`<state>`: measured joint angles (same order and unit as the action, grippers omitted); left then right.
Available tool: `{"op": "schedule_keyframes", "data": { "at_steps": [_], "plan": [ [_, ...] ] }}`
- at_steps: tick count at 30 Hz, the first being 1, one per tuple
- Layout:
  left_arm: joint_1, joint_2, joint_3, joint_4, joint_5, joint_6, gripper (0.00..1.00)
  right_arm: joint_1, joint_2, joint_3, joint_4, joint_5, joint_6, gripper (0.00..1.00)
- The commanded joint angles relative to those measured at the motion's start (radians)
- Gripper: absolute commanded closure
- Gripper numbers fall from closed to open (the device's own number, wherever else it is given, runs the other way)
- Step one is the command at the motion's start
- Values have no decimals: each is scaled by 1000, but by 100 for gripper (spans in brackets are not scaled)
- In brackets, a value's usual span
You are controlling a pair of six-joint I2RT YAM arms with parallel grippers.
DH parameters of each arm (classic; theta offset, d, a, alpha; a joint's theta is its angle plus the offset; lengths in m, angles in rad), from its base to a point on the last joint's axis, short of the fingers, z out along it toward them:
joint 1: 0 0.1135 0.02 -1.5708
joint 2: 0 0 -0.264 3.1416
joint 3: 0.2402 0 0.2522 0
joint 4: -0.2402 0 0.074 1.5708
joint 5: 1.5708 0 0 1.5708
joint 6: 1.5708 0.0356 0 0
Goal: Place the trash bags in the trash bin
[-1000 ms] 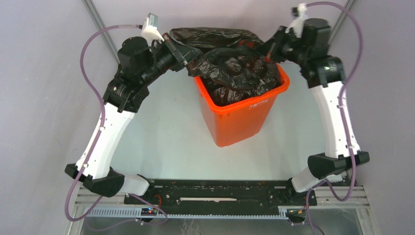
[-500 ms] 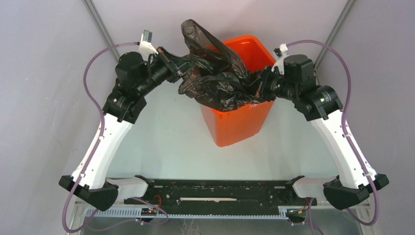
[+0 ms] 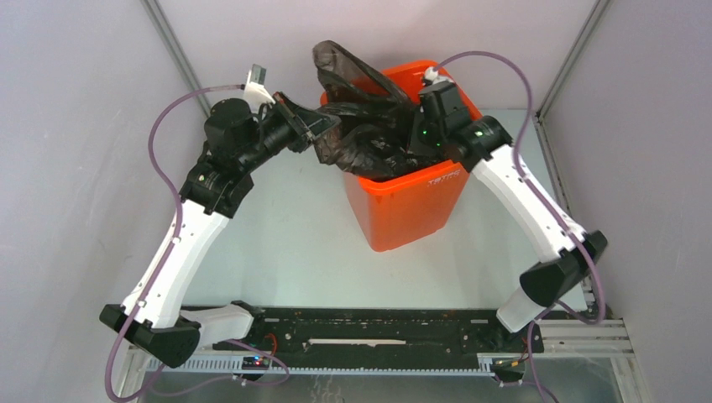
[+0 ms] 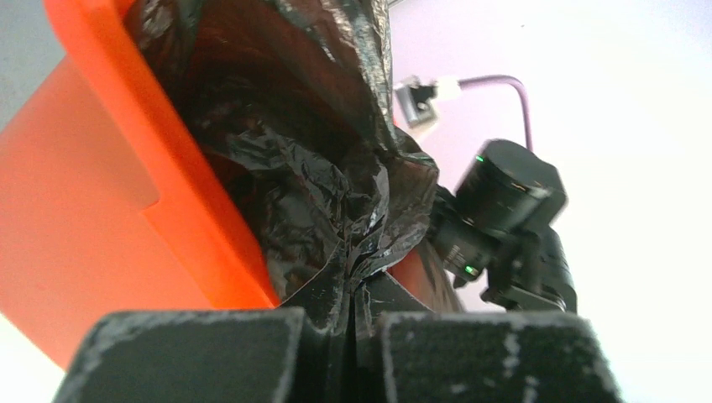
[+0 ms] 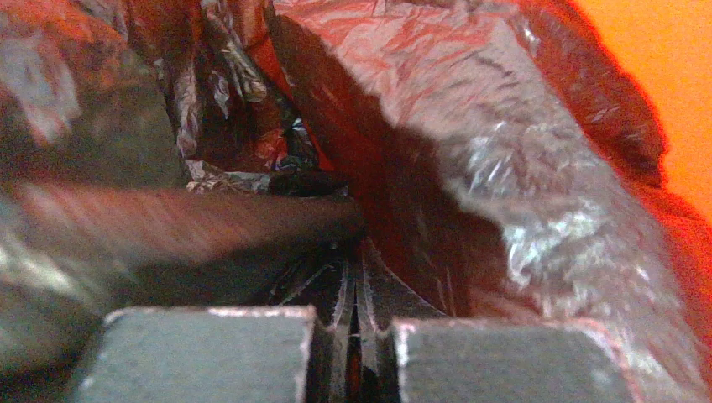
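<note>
We are looking into a robotics lab test cell: a white-and-black left arm (image 3: pixel 180 243) and right arm (image 3: pixel 529 201) are bolted to a black mounting plate (image 3: pixel 378 332) at the near edge of a pale table (image 3: pixel 277 243). Purple cables (image 3: pixel 154 133) loop from them, and a slotted cable duct (image 3: pixel 361 367) runs in front. We see plain grey wall panels (image 3: pixel 75 168) framed by metal struts (image 3: pixel 164 34) closing it in, with an orange trash bin (image 3: pixel 411 210) standing on the table.

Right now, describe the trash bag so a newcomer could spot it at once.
On the pale table stands a tall orange bin. Its mouth holds the trash bag, one flap sticking up. It alone is glossy, crinkled black film.
</note>
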<state>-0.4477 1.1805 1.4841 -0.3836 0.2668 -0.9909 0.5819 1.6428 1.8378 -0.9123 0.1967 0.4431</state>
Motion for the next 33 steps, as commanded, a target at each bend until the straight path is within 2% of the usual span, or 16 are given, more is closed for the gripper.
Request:
{"op": "schedule_keyframes", "data": {
  "at_steps": [1,5,8,11,16,21,27,33],
  "plan": [
    [2,-64,-15,-24,-11,51,100,-40,-38,-41,-29,-57,-51,100],
    [6,-74,-13,-37,-5,53,100,-144,-50,114,-82,-269,-39,100],
    [5,-59,-20,-12,36,20,100,-205,-48,273,-141,-371,-44,100],
    [-1,-49,-33,20,49,5,100,-261,-72,342,-158,-477,-89,100],
    [-9,-27,-46,59,82,-37,100,-388,-171,195,-82,-586,-82,100],
    [-11,-27,-58,55,82,-38,100,-461,-267,15,-14,-673,-43,100],
    [-11,-11,-104,34,84,-52,100,-472,-361,-127,16,-674,-55,100],
    [3,20,-114,26,84,-57,100,-424,-452,-297,145,-676,67,100]
  ]
}}
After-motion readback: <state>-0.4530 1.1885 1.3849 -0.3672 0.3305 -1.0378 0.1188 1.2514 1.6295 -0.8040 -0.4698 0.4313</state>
